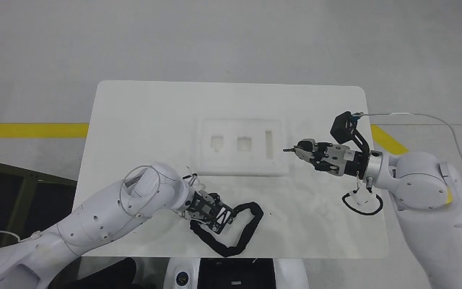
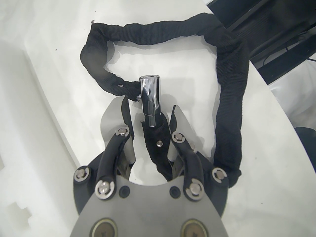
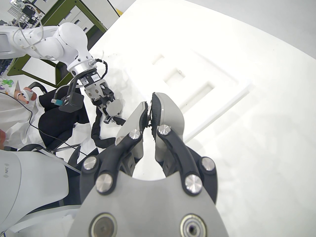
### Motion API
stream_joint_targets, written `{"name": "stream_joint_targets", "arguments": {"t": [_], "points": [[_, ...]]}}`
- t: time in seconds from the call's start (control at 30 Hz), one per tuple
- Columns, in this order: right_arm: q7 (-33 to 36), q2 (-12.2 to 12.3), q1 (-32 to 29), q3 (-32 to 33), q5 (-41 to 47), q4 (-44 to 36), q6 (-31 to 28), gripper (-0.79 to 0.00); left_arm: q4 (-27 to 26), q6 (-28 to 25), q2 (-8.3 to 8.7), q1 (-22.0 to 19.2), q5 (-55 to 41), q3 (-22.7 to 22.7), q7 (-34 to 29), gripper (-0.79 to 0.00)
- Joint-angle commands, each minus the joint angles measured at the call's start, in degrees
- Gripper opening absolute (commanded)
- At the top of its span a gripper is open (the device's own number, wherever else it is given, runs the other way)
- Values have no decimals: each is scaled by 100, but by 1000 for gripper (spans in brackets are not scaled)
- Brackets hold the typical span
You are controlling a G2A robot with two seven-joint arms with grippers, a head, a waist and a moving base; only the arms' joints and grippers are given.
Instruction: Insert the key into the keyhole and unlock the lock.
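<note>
Lock [image 2: 149,99] between left pincer's open fingers, key [image 1: 290,149] tip past right pincer [image 3: 148,106]

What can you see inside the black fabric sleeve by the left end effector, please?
A shiny metal lock cylinder sticks out of one end of the sleeve at the left end effector. Whatever runs through the rest of the sleeve is hidden by the fabric.

Grey floor [image 1: 216,36] w/ yellow stripe [image 1: 43,130]; white table [image 1: 144,115]; green-framed shelving [image 3: 85,8] behind.
</note>
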Motion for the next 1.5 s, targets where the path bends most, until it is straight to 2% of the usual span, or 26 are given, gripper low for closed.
{"name": "stream_joint_targets", "arguments": {"t": [0.0,0.1,0.17,0.2,0.3,0.5,0.6,0.77,1.07,1.3,1.47], "points": [[0,0,0,0,0,0,0,-785,-5,0,-7,-57,43,88,-73,-440],[0,0,0,0,0,0,0,-785,8,0,-18,-140,-12,175,-86,-440],[0,0,0,0,0,0,0,-785,13,0,-24,-193,-48,209,-93,-468],[0,0,0,0,0,0,0,-785,18,0,-26,-215,-65,225,-97,-600],[0,0,0,0,0,0,0,-785,32,0,-32,-270,-121,261,-112,-785],[0,0,0,0,0,0,0,-785,95,0,-52,-325,-281,281,-152,-785],[0,0,0,0,0,0,0,-785,137,26,-51,-297,-424,170,-102,-785],[0,0,0,0,0,0,0,-785,298,360,30,-96,-724,-128,232,-785],[-213,-5,-72,-157,170,-20,103,-785,416,1257,333,612,-987,-797,1111,-785],[71,-6,39,-439,987,119,424,-785,404,2183,545,1273,-1032,-1318,2070,-785],[384,-16,158,-714,1600,139,657,-785,383,2819,629,1633,-917,-1601,2618,-785]]}}
